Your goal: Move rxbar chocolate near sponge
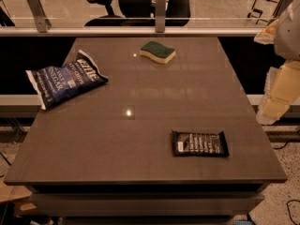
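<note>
Down near the front right of the brown table (140, 139), the rxbar chocolate (200, 143) lay flat, its white lettering facing up. Near the back edge sat the sponge (158, 52), green side up, well apart from the bar. A dark-blue chip bag (65, 78) lay at the left. The gripper (277, 95) hung beyond the table's right side, touching none of them; it was open.
</note>
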